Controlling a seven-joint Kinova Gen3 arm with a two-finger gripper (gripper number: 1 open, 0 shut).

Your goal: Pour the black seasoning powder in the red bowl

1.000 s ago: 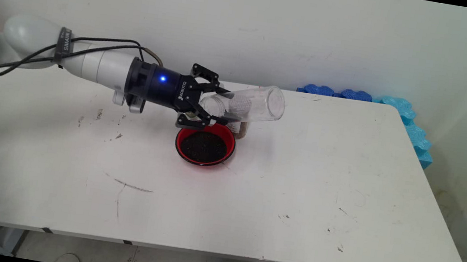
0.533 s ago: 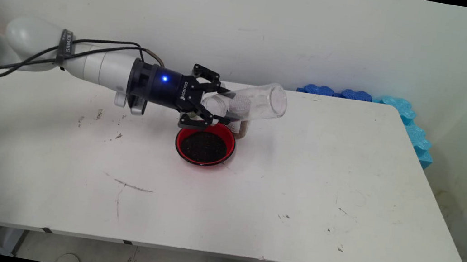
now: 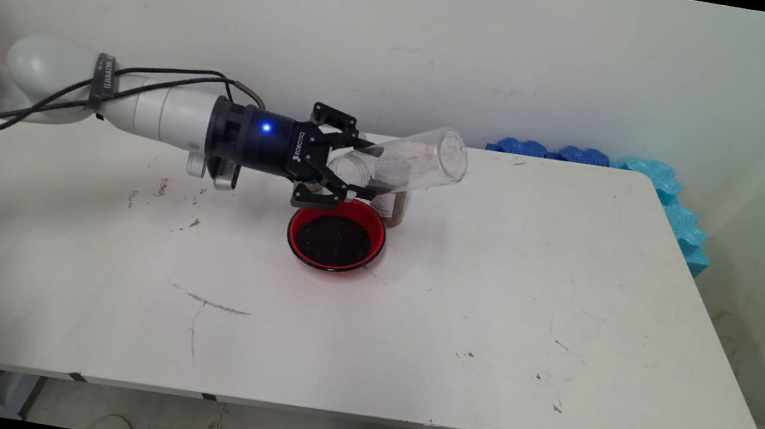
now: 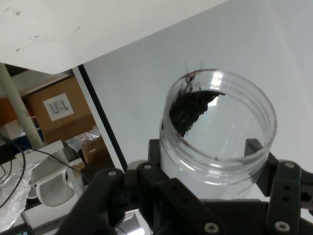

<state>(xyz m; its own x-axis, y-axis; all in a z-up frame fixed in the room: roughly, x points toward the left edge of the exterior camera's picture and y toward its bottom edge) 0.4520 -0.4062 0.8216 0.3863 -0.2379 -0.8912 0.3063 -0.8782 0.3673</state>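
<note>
Above white table, level arm's claw grips tilted jar.

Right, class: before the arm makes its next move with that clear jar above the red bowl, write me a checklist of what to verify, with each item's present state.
1. Pincer shut on the clear jar: ok.
2. Jar tipped on its side, mouth toward the pincer: ok.
3. Jar emptied: not ok; the hand view shows dark grains clinging inside.
4. Red bowl upright on the table, holding dark grains: ok.
5. Jar's mouth directly above the bowl: cannot tell.
6. What the small brown thing behind the bowl is: a jar.
</note>
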